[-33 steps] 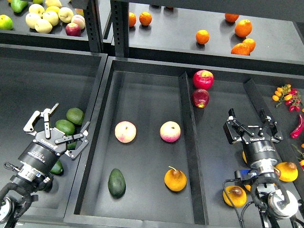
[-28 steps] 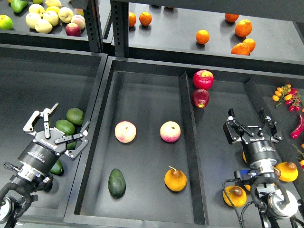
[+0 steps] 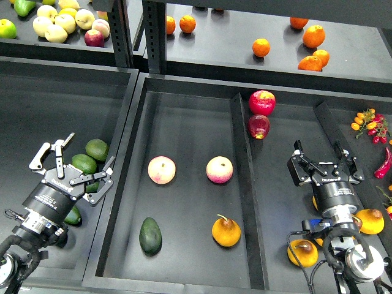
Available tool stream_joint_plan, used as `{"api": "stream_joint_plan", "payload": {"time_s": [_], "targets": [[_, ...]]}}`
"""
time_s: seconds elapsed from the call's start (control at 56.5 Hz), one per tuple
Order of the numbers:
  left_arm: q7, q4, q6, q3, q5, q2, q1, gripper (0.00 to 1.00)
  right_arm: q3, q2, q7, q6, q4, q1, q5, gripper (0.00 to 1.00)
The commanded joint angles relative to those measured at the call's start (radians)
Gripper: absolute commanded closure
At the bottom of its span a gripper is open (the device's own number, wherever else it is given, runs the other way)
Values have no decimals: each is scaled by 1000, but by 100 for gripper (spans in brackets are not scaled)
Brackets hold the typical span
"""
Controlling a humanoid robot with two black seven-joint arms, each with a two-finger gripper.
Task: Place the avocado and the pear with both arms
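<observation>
A dark green avocado [image 3: 150, 236] lies at the front left of the middle tray [image 3: 184, 122]. An orange-yellow pear [image 3: 226, 231] with a brown stem lies to its right, at the tray's front. My left gripper [image 3: 72, 165], with silver-grey fingers, is open and empty over the left bin, above several avocados [image 3: 90, 157]. My right gripper [image 3: 324, 162], all black, is open and empty over the right compartment, above more pears [image 3: 302, 252].
Two pink-yellow apples [image 3: 162, 169] [image 3: 219, 169] lie mid-tray. Two red apples [image 3: 261, 102] sit at the back of the right compartment. Oranges [image 3: 313, 37] and pale apples [image 3: 58, 24] are on the back shelf. Chillies and small tomatoes [image 3: 370, 125] lie far right.
</observation>
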Motion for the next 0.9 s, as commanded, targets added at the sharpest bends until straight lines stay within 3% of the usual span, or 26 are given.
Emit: {"api": "stream_joint_plan", "payload": {"time_s": [0.0, 0.884], "targets": [[-8, 0, 0, 1, 0, 0, 0, 0, -1, 0, 0, 0, 0, 0, 1, 0], [17, 0, 0, 61, -3, 0, -5, 0, 0, 0, 0, 32, -2, -2, -1, 0]]}}
